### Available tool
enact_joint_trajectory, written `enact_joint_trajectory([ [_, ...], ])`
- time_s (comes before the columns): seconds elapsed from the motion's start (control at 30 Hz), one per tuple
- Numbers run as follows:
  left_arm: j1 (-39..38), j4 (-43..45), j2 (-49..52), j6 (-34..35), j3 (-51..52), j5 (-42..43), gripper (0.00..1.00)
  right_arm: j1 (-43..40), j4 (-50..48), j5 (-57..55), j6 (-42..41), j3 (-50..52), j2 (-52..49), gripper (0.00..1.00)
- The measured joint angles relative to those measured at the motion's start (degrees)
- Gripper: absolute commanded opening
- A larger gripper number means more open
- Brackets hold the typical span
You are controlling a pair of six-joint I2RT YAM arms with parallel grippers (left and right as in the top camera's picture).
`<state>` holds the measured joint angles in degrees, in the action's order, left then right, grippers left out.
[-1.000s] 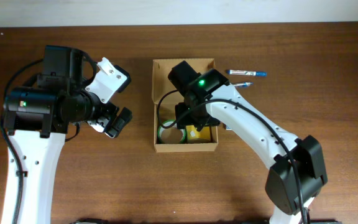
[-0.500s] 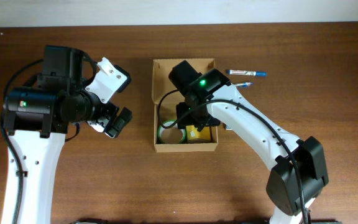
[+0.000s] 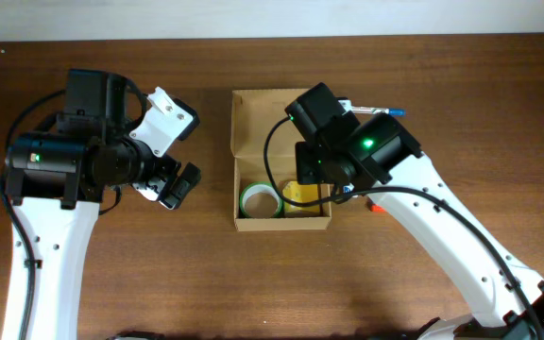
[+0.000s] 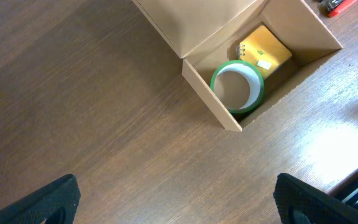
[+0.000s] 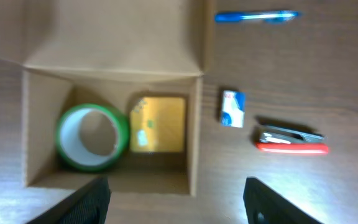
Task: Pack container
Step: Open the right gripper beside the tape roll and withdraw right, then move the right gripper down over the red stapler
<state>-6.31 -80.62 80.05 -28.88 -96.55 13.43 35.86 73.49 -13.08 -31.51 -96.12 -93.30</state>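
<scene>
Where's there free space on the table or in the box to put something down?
The table is bare in front of the box and between it and the left gripper. Inside, only the strip behind the tape and yellow block is free. Right of the box is crowded: pen, eraser, stapler.

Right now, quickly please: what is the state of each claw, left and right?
Left claw: open, holding nothing.
Right claw: open, holding nothing.

I'm seeing the open box (image 4: 207, 98) on the bench (image 4: 98, 130), green tape roll (image 4: 237, 88) just beside a yellow packet (image 4: 267, 48) inside.
</scene>
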Motion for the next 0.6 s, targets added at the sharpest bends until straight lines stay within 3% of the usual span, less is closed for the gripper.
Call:
enact_joint_trajectory([
  [0.17, 0.0, 0.0, 0.0, 0.0, 0.0, 0.0, 1.0, -3.5, 2.8, -1.6, 0.0, 0.0, 0.0, 0.7],
  [0.6, 0.0, 0.0, 0.0, 0.0, 0.0, 0.0, 1.0, -26.2, 1.9, -2.1, 5.9, 0.0, 0.0, 0.71],
])
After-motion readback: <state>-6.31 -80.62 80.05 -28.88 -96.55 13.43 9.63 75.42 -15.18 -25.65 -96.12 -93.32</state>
